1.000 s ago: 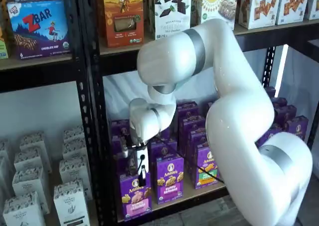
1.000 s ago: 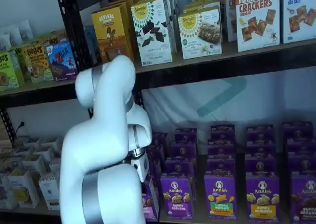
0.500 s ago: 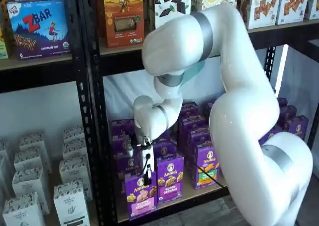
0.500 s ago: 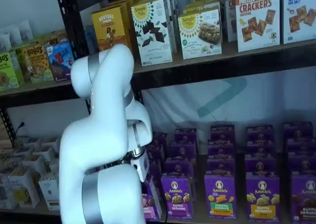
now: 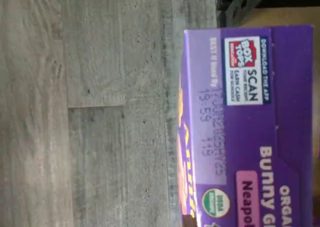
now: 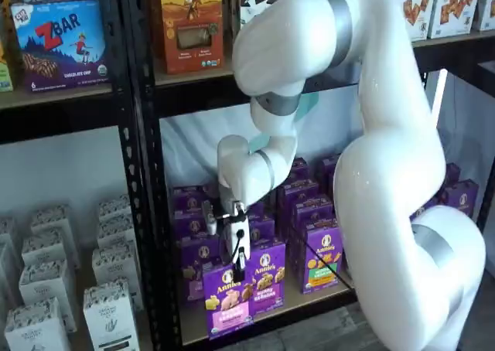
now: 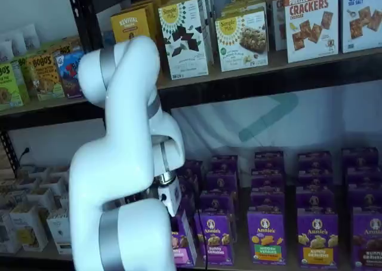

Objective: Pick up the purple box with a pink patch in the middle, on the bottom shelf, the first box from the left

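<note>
Two-finger gripper (image 6: 239,267), white body, black fingers, clamped on small purple cardboard box with pink panel (image 6: 228,298), just off light tan bottom shelf (image 6: 309,298) front edge

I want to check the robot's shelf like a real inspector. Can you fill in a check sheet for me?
Surface: the bottom shelf is a tan board in a black rack.
Job's things: the purple box with a pink panel hangs in the hand at the shelf's front edge; the wrist view shows its top over grey floor.
Clutter: rows of other purple boxes on the bottom shelf.
Grippers: the hand is shut on the purple box from above.
Cables: a thin black cable runs beside the hand.
Surroundings: snack and cracker boxes above, white boxes on the next rack.
</note>
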